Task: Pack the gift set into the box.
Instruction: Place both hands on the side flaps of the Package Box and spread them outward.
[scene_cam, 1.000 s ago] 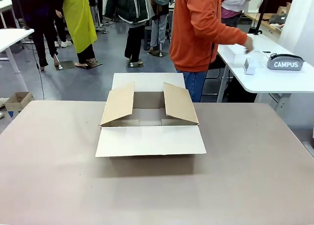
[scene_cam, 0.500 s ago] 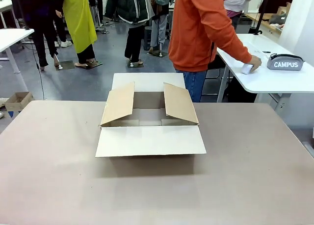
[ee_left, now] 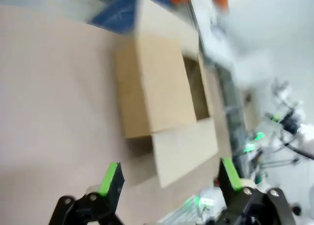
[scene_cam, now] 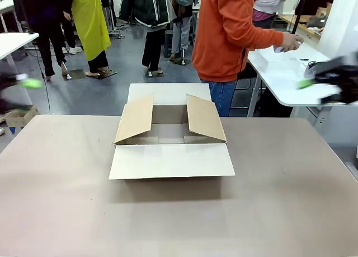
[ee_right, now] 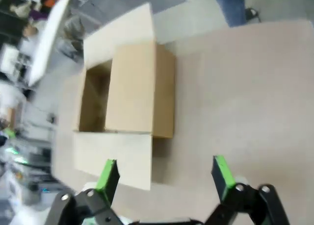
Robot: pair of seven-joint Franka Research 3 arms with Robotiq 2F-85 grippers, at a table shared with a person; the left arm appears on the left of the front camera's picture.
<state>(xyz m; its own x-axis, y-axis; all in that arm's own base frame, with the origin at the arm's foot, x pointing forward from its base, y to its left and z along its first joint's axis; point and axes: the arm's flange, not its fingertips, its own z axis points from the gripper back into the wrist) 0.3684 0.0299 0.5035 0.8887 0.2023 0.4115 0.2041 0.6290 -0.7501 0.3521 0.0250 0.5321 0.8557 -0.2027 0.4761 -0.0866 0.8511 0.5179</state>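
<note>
We saw box (scene_cam: 168,135) at middle of table (scene_cam: 56,201), flaps spread; left gripper (ee_left: 169,178) gaped wide, gripping nothing, well left of box; right gripper (ee_right: 164,173) equally wide, gripping nothing, well right

A broad beige table (scene_cam: 56,206) spans the near part of the room. Beyond its far edge a person in an orange top (scene_cam: 224,33) and blue jeans stands turned toward a white side table (scene_cam: 291,92) at the right. Another white table (scene_cam: 14,41) stands at the far left, and on the grey floor (scene_cam: 100,97) beneath it sits what looks like a small brown carton (scene_cam: 21,117), partly smeared by blur. Farther back stand other people, one in a yellow garment (scene_cam: 89,19), one in a dark jacket (scene_cam: 148,8).
</note>
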